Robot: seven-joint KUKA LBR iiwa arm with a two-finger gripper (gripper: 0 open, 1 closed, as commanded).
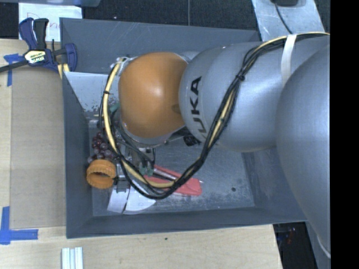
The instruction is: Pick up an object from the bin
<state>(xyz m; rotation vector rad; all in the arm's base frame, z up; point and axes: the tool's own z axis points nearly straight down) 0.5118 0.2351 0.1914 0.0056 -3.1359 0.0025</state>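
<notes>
Grey arm (252, 94) under an orange wrist cover (148, 94) stretched in from three o'clock. Its gripper (128, 162) sat low in the bin (168, 217) toward eight o'clock, and whether it was parted or closed could not be made out. An orange ring (101, 174) lay at its nine o'clock and a red strip (182, 182) at four.

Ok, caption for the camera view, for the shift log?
Orange-capped KUKA arm low in the grey metal bin, beside an orange-brown ring, flat red strip and white sheet.

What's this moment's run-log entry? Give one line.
phase: arm down in bin | nearest: orange ring, red flat piece, white scrap | held: cannot tell
</notes>
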